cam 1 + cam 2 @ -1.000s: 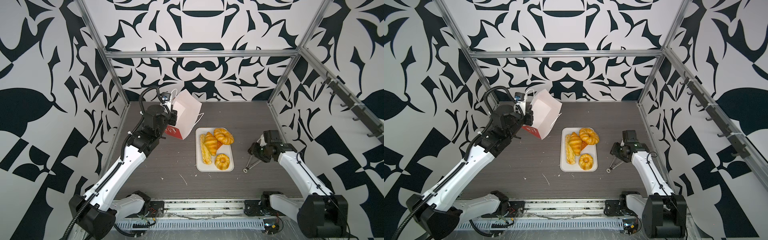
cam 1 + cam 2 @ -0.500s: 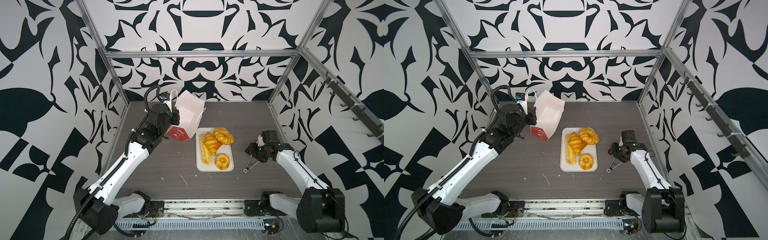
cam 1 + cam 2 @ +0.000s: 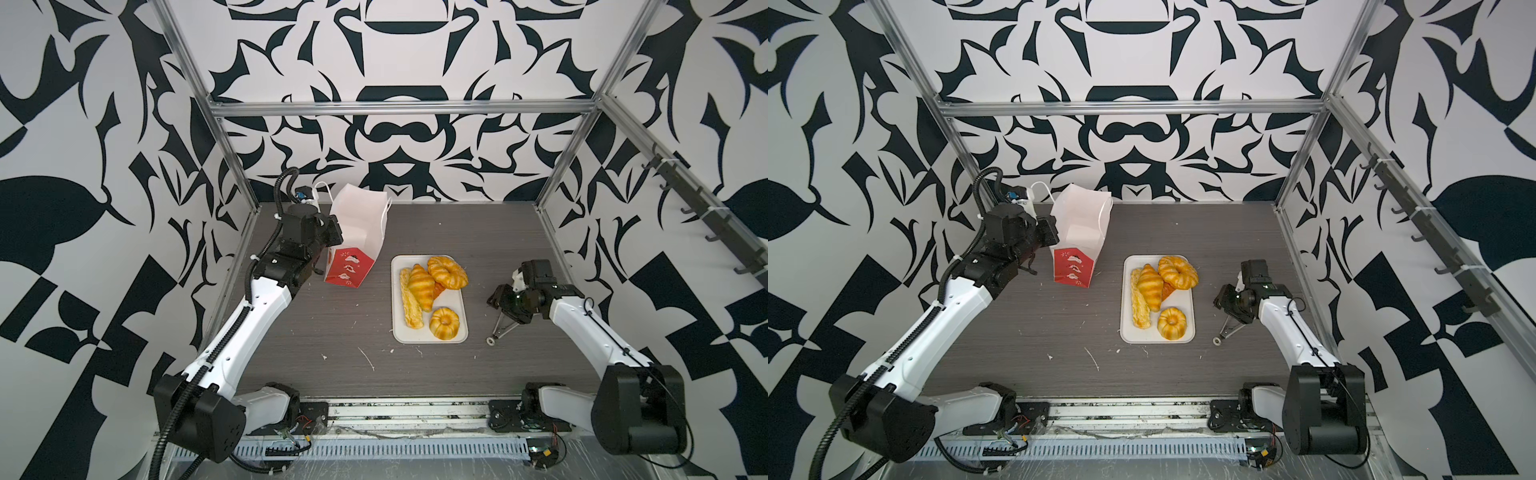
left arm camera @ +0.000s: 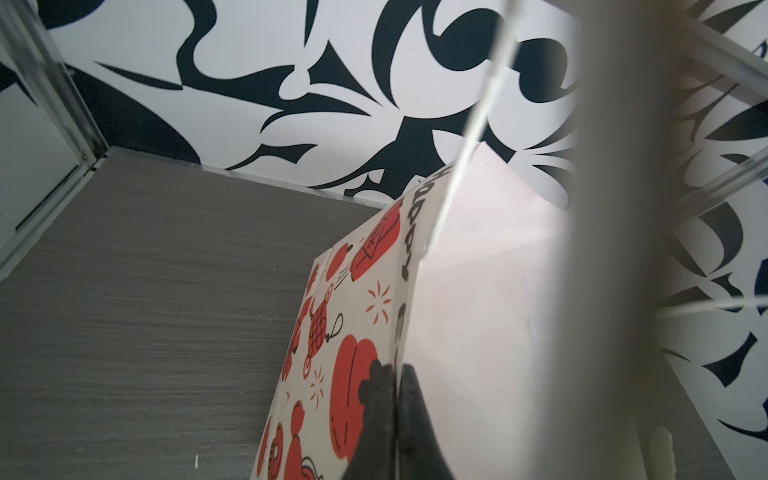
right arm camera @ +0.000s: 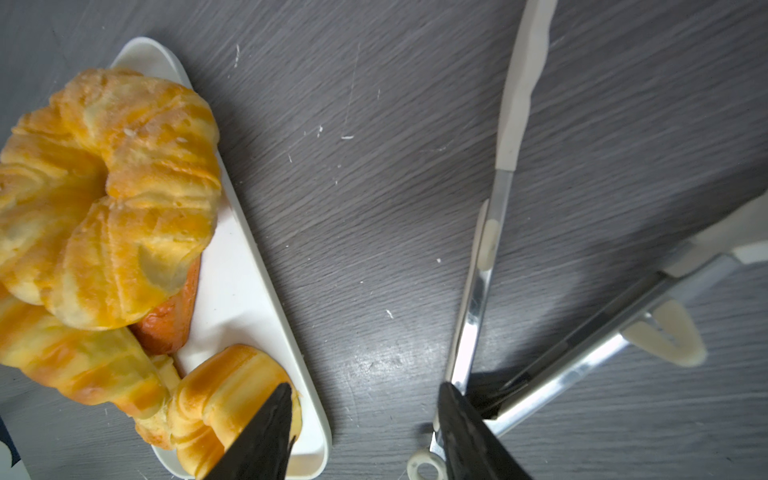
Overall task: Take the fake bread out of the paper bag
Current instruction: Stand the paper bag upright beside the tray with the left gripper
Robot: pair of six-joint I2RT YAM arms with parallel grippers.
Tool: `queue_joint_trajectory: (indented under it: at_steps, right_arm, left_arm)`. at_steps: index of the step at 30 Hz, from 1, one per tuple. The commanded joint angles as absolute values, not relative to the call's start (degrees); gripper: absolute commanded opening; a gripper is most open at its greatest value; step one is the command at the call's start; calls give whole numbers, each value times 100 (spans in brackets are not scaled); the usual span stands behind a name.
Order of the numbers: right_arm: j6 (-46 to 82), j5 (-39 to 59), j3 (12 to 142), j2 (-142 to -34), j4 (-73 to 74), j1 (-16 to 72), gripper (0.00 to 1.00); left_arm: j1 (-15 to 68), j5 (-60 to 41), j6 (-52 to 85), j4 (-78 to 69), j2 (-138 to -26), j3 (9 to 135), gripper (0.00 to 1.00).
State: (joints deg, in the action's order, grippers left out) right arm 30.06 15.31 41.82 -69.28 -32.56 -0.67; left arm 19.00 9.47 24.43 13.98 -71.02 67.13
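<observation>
In both top views the paper bag point(image 3: 360, 232) point(image 3: 1080, 232) stands tilted near the back left of the table point(image 3: 332, 332), its white inside showing. The left gripper point(image 3: 333, 232) is at its rim. The fake bread point(image 3: 420, 286) point(image 3: 1150, 286) lies piled on a white tray point(image 3: 452, 300) in the middle of the table, outside the bag and apart from it. The right gripper point(image 3: 498, 297) hangs just beside the tray, above the metal tongs point(image 3: 505, 328).

In the left wrist view the left gripper point(image 4: 395, 370) is clamped tight on the bag's wall point(image 4: 353, 332). One finger presses the printed outside, the other the white inside.

In the right wrist view the right gripper point(image 5: 365, 386) has its jaws well apart, with the tray's corner, bare table and the ring end of the tongs between them. One fingertip overlaps the ring bun point(image 5: 224, 395) at the tray's edge point(image 5: 245, 299). The other overlaps the hinge end of the metal tongs point(image 5: 482, 270), which lie spread on the table. Whether it touches them cannot be told.
</observation>
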Motion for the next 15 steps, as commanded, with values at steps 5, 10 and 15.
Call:
queue_joint_trajectory:
  at_steps: [5,10,15]
  right_arm:
    - [3098,1617,4144,-6978,-3143,-85,59]
    - [3144,1670,4122,-6994,-3088,-79,59]
    - [3147,1688,4115,-6979,-3093,-82,58]
  left_arm:
    - [1455,514,2786,1428,-7231,6531,0]
    - [1269,459,2811,1507,-7260,6462,2]
    - [1169,510,2840,1562,-7164,6308,24]
